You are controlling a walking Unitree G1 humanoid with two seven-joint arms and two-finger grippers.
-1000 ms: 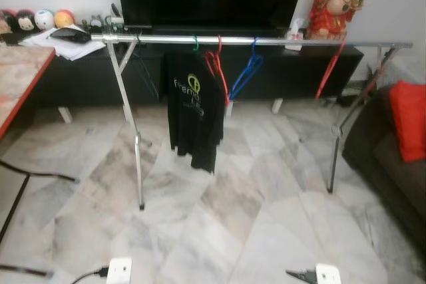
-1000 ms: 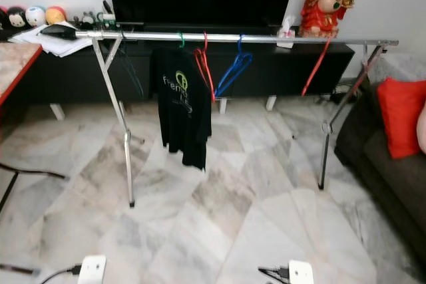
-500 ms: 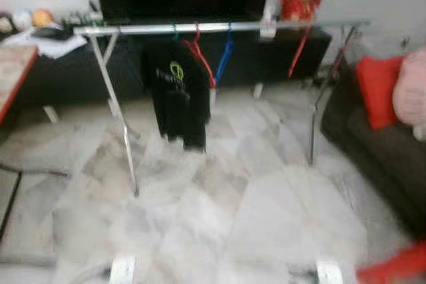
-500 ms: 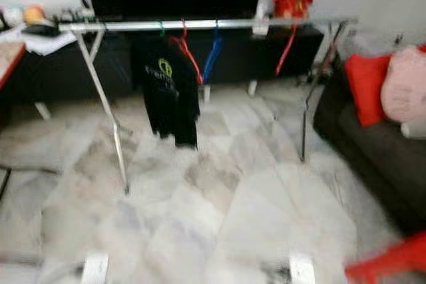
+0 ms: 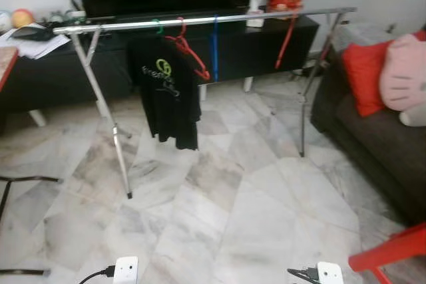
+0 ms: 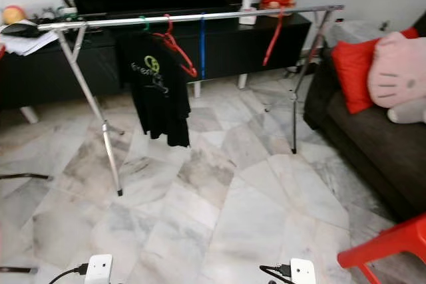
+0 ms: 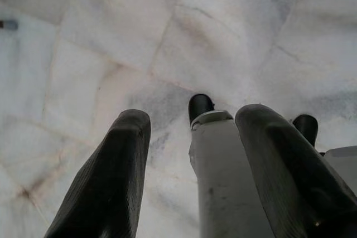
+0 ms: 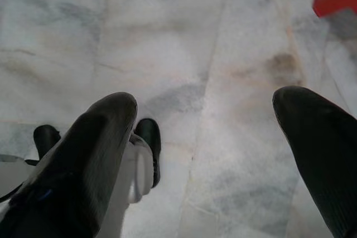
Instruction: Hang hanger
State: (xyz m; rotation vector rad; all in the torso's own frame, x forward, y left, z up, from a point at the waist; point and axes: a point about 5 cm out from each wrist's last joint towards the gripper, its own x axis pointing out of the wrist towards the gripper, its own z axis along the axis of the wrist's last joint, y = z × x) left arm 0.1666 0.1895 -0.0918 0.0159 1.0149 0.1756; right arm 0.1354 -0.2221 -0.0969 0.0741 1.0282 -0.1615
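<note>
A silver clothes rail (image 5: 266, 15) runs across the room on folding legs, in front of a black TV cabinet. On it hang a black T-shirt (image 5: 168, 91) on a green hanger (image 5: 157, 26), a red hanger (image 5: 191, 52), a blue hanger (image 5: 214, 43) and, further right, another red hanger (image 5: 287, 34). My left gripper (image 7: 193, 116) points down at the marble floor, open, with nothing held. My right gripper (image 8: 204, 100) also hangs over the floor, fingers wide apart, open and empty.
A dark sofa (image 5: 373, 144) with a red cushion (image 5: 365, 74) and a pink plush (image 5: 403, 72) stands at the right. A red stool (image 5: 393, 252) juts in at the bottom right. Table legs (image 5: 20, 181) are at the left. Marble floor (image 5: 233, 217) lies before the rack.
The whole view has swung to the right, so the camera moved. The sofa's plush and the red stool have come into view. The rack and its hangers have stayed put.
</note>
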